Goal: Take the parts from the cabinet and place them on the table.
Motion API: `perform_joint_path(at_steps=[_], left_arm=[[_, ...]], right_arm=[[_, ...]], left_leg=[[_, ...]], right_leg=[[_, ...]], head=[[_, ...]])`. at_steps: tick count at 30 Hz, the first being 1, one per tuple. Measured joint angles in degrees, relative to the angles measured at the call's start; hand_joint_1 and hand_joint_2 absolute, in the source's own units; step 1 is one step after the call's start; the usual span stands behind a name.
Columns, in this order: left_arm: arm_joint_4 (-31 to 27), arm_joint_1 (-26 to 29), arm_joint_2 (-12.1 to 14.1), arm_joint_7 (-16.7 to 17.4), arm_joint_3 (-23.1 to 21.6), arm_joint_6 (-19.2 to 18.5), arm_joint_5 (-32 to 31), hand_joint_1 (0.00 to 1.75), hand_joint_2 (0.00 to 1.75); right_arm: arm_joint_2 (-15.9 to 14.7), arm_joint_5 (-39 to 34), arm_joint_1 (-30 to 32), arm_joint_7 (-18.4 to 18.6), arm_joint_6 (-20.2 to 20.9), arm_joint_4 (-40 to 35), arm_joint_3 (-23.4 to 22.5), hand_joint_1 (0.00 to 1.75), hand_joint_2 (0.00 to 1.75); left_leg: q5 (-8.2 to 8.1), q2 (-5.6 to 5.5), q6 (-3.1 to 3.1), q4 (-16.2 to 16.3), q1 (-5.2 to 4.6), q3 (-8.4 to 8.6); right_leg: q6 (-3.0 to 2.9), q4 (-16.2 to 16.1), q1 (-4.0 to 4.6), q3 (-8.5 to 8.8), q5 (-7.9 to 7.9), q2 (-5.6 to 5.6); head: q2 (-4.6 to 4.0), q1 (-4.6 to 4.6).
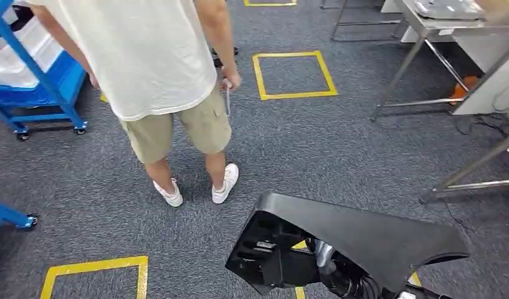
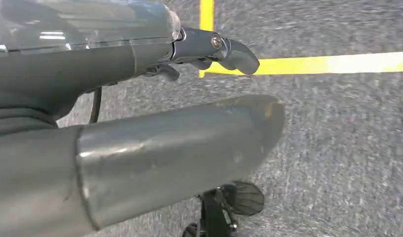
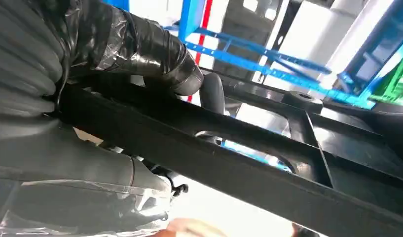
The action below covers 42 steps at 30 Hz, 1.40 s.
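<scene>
The right hand [image 3: 140, 59] has its taped dark fingers [image 3: 155, 47] curled over one side of a bar of the black plastic part [image 3: 268, 163], with the thick grey thumb under the bar on the other side, so the part is clamped between them; the fingertips themselves show above the bar. In the head view the same black plastic part [image 1: 357, 240] is carried low at the lower right, a broad flat panel with a boxy open end, and it covers the hand that holds it; a stretch of ribbed wrist shows beneath it. The left hand [image 2: 155, 113] hangs over the grey carpet [image 2: 337, 148], its thick thumb stretched out and its darker fingers [image 2: 229, 52] slightly bent and apart, with nothing in them. A yellow tape line [image 2: 327, 64] crosses the carpet beyond the fingers, blurred. In the head view a person [image 1: 158, 68] in a pale shirt, khaki shorts and white shoes stands on the carpet ahead, cut off above the chest by the top edge. A blue wheeled cabinet [image 1: 33, 81] stands at the upper left, partly cut off, and a metal-legged table [image 1: 451, 25] at the upper right corner, its top only partly visible. Yellow tape squares [image 1: 293, 73] mark the floor.
</scene>
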Motion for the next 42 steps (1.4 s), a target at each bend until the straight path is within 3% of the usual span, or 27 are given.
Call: perform_joint_path(at_steps=[2, 3, 4, 7, 8, 10, 11, 13, 15, 17, 18, 19, 23, 25, 26, 28, 29, 30, 32, 33, 34, 35, 38, 39, 40, 41, 42], left_arm=[[0.00, -0.16, 0.00, 0.00, 0.00, 0.00, -0.02, 0.00, 0.00], [0.00, -0.19, -0.02, 0.00, 0.00, 0.00, -0.18, 0.00, 0.00], [0.00, -0.19, -0.04, 0.00, 0.00, 0.00, -0.30, 0.00, 0.00], [0.00, -0.25, -0.02, 0.04, 0.02, 0.02, -0.46, 0.00, 0.00], [0.00, -0.42, -0.02, 0.07, 0.02, 0.04, -0.55, 0.00, 0.00], [0.00, -0.50, -0.04, 0.09, 0.00, 0.09, -0.66, 0.00, 0.00], [0.00, -0.31, -0.02, 0.15, 0.00, 0.13, -0.81, 0.00, 0.00], [0.00, 0.08, 0.11, 0.18, 0.02, 0.20, -0.94, 0.00, 0.00], [0.00, 0.13, 0.11, 0.20, 0.02, 0.20, -0.96, 0.00, 0.00], [0.00, 0.05, 0.13, 0.18, 0.02, 0.20, -0.96, 0.00, 0.00], [0.00, 0.09, 0.13, 0.18, 0.02, 0.20, -0.96, 0.00, 0.00], [0.00, 0.12, 0.11, 0.17, 0.02, 0.20, -0.96, 0.00, 0.00], [0.00, 0.04, 0.11, 0.26, 0.04, -0.02, -0.96, 0.00, 0.00], [0.00, -0.17, 0.11, 0.04, 0.02, -0.22, -1.01, 0.00, 0.00], [0.00, -0.02, 0.11, -0.07, 0.02, -0.42, -1.03, 0.00, 0.00], [0.00, 0.22, 0.15, -0.20, 0.04, -0.68, -1.09, 0.00, 0.00], [0.00, 0.24, 0.17, -0.20, 0.04, -0.72, -1.11, 0.00, 0.00], [0.00, 0.14, 0.17, -0.24, 0.04, -0.85, -1.11, 0.00, 0.00], [0.00, -0.09, 0.17, -0.35, 0.04, -1.03, -1.11, 0.00, 0.00], [0.00, -0.15, 0.15, -0.35, 0.04, -1.03, -1.09, 0.00, 0.00], [0.02, -0.12, -0.24, -0.35, 0.04, -1.03, -1.09, 0.00, 0.00], [0.00, -0.12, -0.20, -0.35, 0.04, -1.03, -1.09, 0.00, 0.00], [0.00, -0.26, -0.35, -0.37, 0.09, -1.20, -1.01, 0.00, 0.00], [0.00, -0.40, -0.35, -0.37, 0.11, -1.20, -1.01, 0.00, 0.00], [0.00, -0.46, -0.35, -0.39, 0.15, -1.22, -1.01, 0.00, 0.00], [0.02, -0.37, -0.50, -0.35, 0.15, -1.22, -1.03, 0.00, 0.00], [0.02, -0.10, -0.52, -0.24, 0.22, -1.22, -1.03, 0.00, 0.00]], right_arm=[[0.02, 0.00, -0.03, 0.00, 0.00, 0.00, 0.05, 1.66, 1.75], [0.04, 0.00, -0.11, 0.00, -0.02, 0.00, 0.09, 1.66, 1.75], [0.09, 0.00, -0.30, 0.11, -0.07, 0.02, 0.18, 1.66, 1.75], [0.20, -0.04, -0.17, 0.13, -0.24, 0.04, 0.22, 1.66, 1.75], [0.20, -0.04, -0.14, 0.13, -0.22, 0.04, 0.24, 1.66, 1.75], [0.31, -0.13, -0.19, 0.11, -0.24, 0.07, 0.26, 1.66, 1.75], [0.35, -0.15, -0.14, 0.11, -0.24, 0.07, 0.31, 1.66, 1.75], [0.42, -0.15, 0.08, 0.11, -0.24, 0.24, 0.37, 1.66, 1.75], [0.44, -0.15, 0.19, 0.13, -0.22, 0.35, 0.37, 1.66, 1.75], [0.44, -0.15, 0.19, 0.13, -0.22, 0.35, 0.39, 1.66, 1.75], [0.44, -0.15, 0.21, 0.13, -0.22, 0.35, 0.39, 1.66, 1.75], [0.44, -0.15, 0.12, 0.13, -0.22, 0.35, 0.39, 1.66, 1.75], [0.46, -0.18, 0.51, 0.15, -0.22, 0.35, 0.46, 1.66, 1.75], [0.46, -0.15, 0.40, 0.20, -0.17, 0.35, 0.55, 1.66, 1.75], [0.46, -0.15, 0.28, 0.31, -0.20, 0.37, 0.59, 1.66, 1.75], [0.52, -0.20, 0.29, 0.72, -0.39, 0.57, 0.83, 1.66, 1.75], [0.52, -0.22, 0.31, 0.94, -0.46, 0.72, 0.90, 1.66, 1.75], [0.52, -0.24, 0.31, 1.05, -0.59, 0.87, 0.96, 1.66, 1.75], [0.52, -0.44, 0.29, 1.05, -0.81, 1.01, 1.07, 1.66, 1.75], [0.52, -0.55, 0.27, 1.03, -0.83, 1.01, 1.09, 1.66, 1.75], [0.52, -0.68, 0.20, 0.98, -0.83, 1.01, 1.12, 1.66, 1.75], [0.52, -0.77, 0.00, 0.98, -0.81, 1.01, 1.16, 1.66, 1.75], [0.52, -0.92, 0.04, 0.96, -0.39, 0.98, 1.23, 1.66, 1.75], [0.55, -0.94, 0.10, 1.03, -0.22, 0.98, 1.29, 1.66, 1.75], [0.50, -1.12, -0.08, 1.03, -0.13, 0.98, 1.33, 1.66, 1.75], [0.57, -1.20, -0.30, 1.20, -0.09, 1.07, 1.33, 1.66, 1.75], [0.66, -1.38, -0.21, 1.29, -0.09, 1.14, 1.42, 1.66, 1.75]], left_leg=[[-0.34, 1.07, -0.14, -0.04, -0.08, 0.60], [-0.50, 1.61, -0.28, -0.23, -0.05, 0.89], [-0.62, 2.15, -0.52, -0.11, -0.40, 0.79], [-0.82, 4.06, -1.17, -0.43, -0.40, 1.18], [-1.36, 4.30, -1.60, -0.31, -0.68, 1.32], [-4.68, -1.04, -1.78, 4.73, -0.14, -0.58], [-7.08, -2.07, -1.93, 9.76, -0.06, -2.88], [-10.34, -2.40, -2.28, 19.16, -0.05, -7.65], [-7.93, -2.44, -2.45, 18.60, 0.14, -7.99], [-1.90, -3.20, -2.65, 8.81, 0.50, -3.88], [0.57, -5.64, -2.91, 3.42, 0.93, -1.75], [-0.04, -7.83, -2.91, 2.26, 1.01, -1.27], [-0.07, -5.80, -1.84, 1.33, 0.69, -0.80], [0.08, -4.42, -0.97, 0.92, 0.91, -0.62], [-0.01, -3.57, -0.71, 0.92, 0.70, -0.64], [-0.18, -1.93, -0.46, 0.97, 0.48, -0.65], [-0.28, -1.12, -0.32, 1.00, 0.38, -0.60], [-0.39, -0.38, -0.29, 1.00, 0.27, -0.47], [-0.69, 0.87, -0.33, 0.94, 0.07, 0.09], [-0.79, 1.30, -0.41, 0.78, 0.03, 0.45], [-0.84, 1.81, -0.45, 0.44, 0.10, 0.66], [-0.87, 2.34, -0.66, 0.48, -0.05, 0.45], [-1.23, 4.66, -1.36, 0.16, -0.27, 1.12], [-2.11, 3.46, -1.65, 0.78, -0.02, 0.89], [-3.24, 0.32, -1.83, 2.74, 0.01, 0.31], [-5.73, -1.56, -1.89, 7.38, 0.18, -1.77], [-8.27, -2.22, -2.15, 13.03, 0.39, -4.52]], right_leg=[[-0.68, -10.46, 0.34, 5.73, 4.92, -1.12], [-1.43, -15.87, 1.11, 8.36, 5.67, -4.09], [-1.83, -16.41, 1.92, 8.68, 5.43, -4.92], [-2.30, -16.47, 1.93, 8.33, 5.49, -2.97], [-2.65, -17.35, 1.35, 8.76, 5.75, -2.30], [-3.12, -17.50, 1.03, 9.13, 5.89, -1.37], [-3.27, -17.30, 1.02, 9.09, 5.79, -0.78], [-3.32, -17.15, 1.02, 9.05, 5.76, 0.72], [-3.27, -16.76, 0.81, 9.02, 5.72, 2.25], [-2.90, -16.33, 0.43, 9.13, 5.49, 3.88], [-2.63, -16.13, 0.21, 9.10, 5.35, 4.58], [-2.07, -15.87, 0.40, 8.71, 5.36, 5.20], [-0.97, -15.75, 0.12, 7.51, 6.14, 7.91], [-0.45, -12.09, 0.35, 6.01, 3.18, 2.67], [-0.13, -7.44, 0.24, 3.90, 0.79, 1.12], [0.15, 1.67, 0.03, -0.43, -2.80, 0.25], [0.17, 3.66, -0.01, -1.40, -2.89, 0.13], [0.07, 2.49, 0.01, -0.80, -1.60, 0.08], [-0.82, -7.11, 0.43, 4.34, 3.54, -0.53], [-1.70, -12.69, 1.08, 7.38, 5.90, -2.18], [-2.45, -15.65, 2.04, 8.92, 5.30, -5.46], [-2.72, -16.38, 2.38, 8.95, 5.26, -5.46], [-3.23, -16.82, 2.36, 8.80, 5.34, -3.22], [-3.17, -17.67, 1.24, 9.52, 5.81, -2.74], [-3.30, -17.88, 1.29, 9.67, 5.88, -2.10], [-3.47, -17.74, 1.29, 9.63, 5.83, -1.56], [-3.58, -17.67, 1.29, 9.64, 5.76, -0.77]], head=[[0.00, 0.00], [0.00, 0.00], [0.00, 0.02], [0.00, 0.00], [0.00, -0.04], [0.00, -0.02], [0.00, -0.02], [0.00, -0.02], [0.00, -0.02], [0.00, -0.02], [0.00, -0.02], [0.00, 0.00], [0.00, 0.00], [0.00, 0.11], [0.00, 0.09], [0.00, 0.09], [0.00, 0.07], [0.00, 0.09], [0.00, 0.07], [0.00, 0.09], [0.00, 0.07], [0.00, 0.22], [0.00, 0.17], [0.00, 0.15], [0.00, 0.18], [0.00, 0.11], [0.00, 0.11]])
